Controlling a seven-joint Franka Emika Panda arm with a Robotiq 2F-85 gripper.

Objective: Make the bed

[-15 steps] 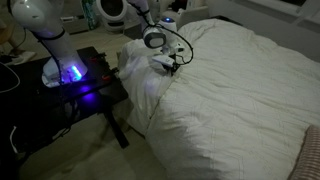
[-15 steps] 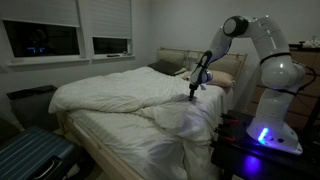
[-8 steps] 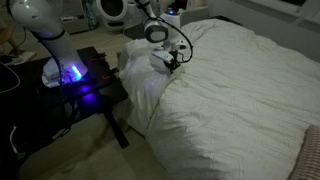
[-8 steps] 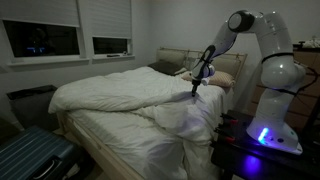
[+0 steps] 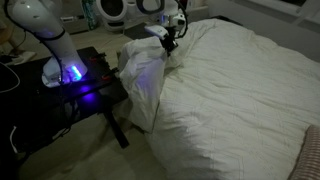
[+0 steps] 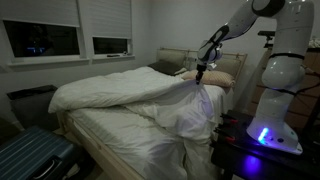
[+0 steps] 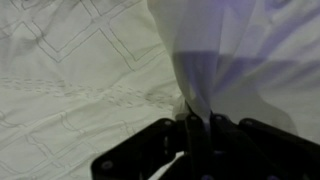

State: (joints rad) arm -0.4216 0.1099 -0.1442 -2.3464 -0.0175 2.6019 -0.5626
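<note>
Up close in the wrist view, the pincer (image 7: 197, 128) is clamped on a gathered peak of the white duvet (image 7: 205, 70); the cloth funnels down into a narrow neck right between the dark fingers, though they're blurred, so how deep the bite goes is hard to say. In an exterior view the pincer (image 5: 170, 38) sits high at the edge of the bed (image 5: 250, 100); the duvet (image 5: 145, 75) hangs from it like a tent, tinted faintly blue; just beside it, the black bench (image 5: 100, 75) carries the arm's base with its blue light (image 5: 72, 74). In an exterior view the pincer (image 6: 200, 72) holds the duvet (image 6: 120, 92) lifted near the pillows (image 6: 225, 75); the bed (image 6: 120, 145) fills the middle of the room, its side showing white below the duvet; a suitcase (image 6: 30, 158) stands at the bottom corner.
</note>
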